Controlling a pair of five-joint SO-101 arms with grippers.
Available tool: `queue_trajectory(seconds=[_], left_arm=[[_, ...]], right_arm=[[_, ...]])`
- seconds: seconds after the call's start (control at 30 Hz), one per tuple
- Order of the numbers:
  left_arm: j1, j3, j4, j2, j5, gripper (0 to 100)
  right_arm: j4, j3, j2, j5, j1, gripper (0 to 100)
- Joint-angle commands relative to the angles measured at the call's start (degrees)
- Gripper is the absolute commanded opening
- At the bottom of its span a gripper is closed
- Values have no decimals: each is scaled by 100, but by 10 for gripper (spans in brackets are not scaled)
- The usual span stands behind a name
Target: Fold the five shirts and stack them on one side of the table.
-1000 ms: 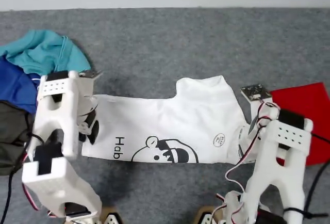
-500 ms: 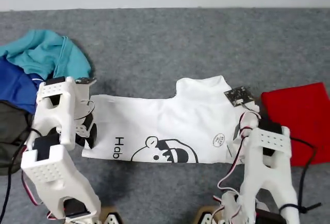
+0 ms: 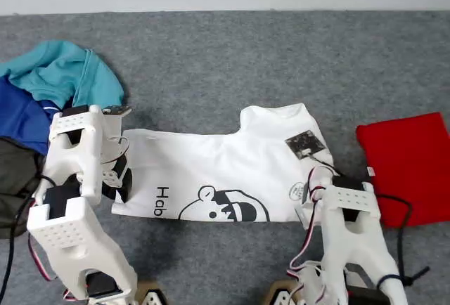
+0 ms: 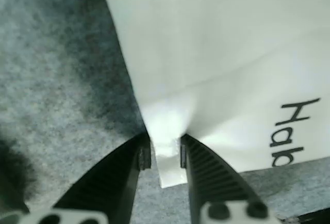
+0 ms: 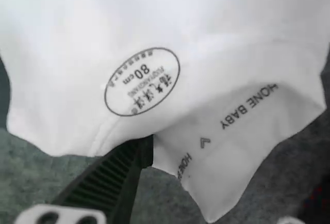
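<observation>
The left arm (image 3: pixel 74 185) stands at the near left, folded forward and down. Its tool (image 4: pixel 161 154) sits low, both jaws still partly open around the edge of the white shirt (image 4: pixel 216 53). The right arm (image 3: pixel 346 213) rises at the near right, wrist tipped down, its tool (image 5: pixel 138 156) low against the cloth.

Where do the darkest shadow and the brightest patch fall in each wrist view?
Left wrist view: the white shirt glares brightest just ahead of the left tool, with deep shadow on the grey felt along its edge. Right wrist view: shirt evenly lit, felt shadowed beneath its hem.
</observation>
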Motion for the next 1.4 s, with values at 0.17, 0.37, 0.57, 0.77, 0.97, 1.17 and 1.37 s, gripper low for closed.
queue_trajectory(seconds=[0.17,0.37,0.57,0.77,0.97,1.17,1.37], left_arm=[[-35,92,-185,308,-26,26],[-35,92,-149,308,-26,15],[-35,101,-62,308,-18,12],[-53,110,475,255,-53,9],[-70,119,879,255,-193,9],[-70,365,879,-70,-396,9],[-79,400,1178,-1002,-554,9]], right_arm=[[-549,26,-145,-62,602,53],[-505,26,-145,-62,734,7],[-470,26,-154,-53,734,9],[374,-9,-207,-18,734,9],[927,-9,-215,273,734,9],[945,-79,-224,290,734,9],[1657,-668,-224,299,743,9]])
